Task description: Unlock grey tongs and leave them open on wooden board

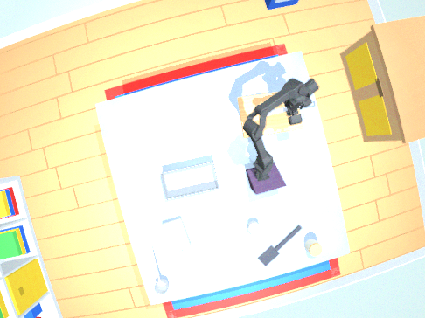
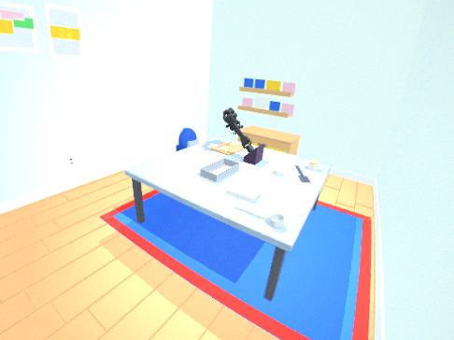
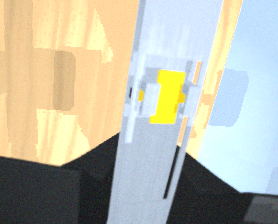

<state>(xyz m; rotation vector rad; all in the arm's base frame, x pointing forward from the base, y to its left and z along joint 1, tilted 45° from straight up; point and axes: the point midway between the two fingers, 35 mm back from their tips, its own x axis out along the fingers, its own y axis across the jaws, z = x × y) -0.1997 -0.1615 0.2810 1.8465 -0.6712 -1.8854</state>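
My gripper [image 1: 299, 107] [image 3: 143, 143] is shut on the grey tongs [image 3: 172, 37] and holds them above the wooden board [image 1: 241, 114] [image 2: 216, 148] [image 3: 30, 115]. In the wrist view the tongs run from top to bottom between the black fingers, with a yellow piece [image 3: 169, 97] on them beyond the fingers. The board shows below them. The two arms look close together, but the tongs' ends are outside the wrist view and too faint in the top and exterior views to tell their tilt or whether the lock is free. The roasting tin [image 1: 164, 188] [image 2: 211, 174] stands with nothing across it.
The purple arm base [image 1: 267, 180] [image 2: 254, 156] stands beside board and tin. A dark spatula [image 1: 268, 255] [image 2: 304, 177], a jar [image 1: 313, 248] [image 2: 314, 165], a pale slab [image 1: 176, 235] [image 2: 245, 194] and a ladle [image 1: 161, 284] [image 2: 276, 220] lie farther off.
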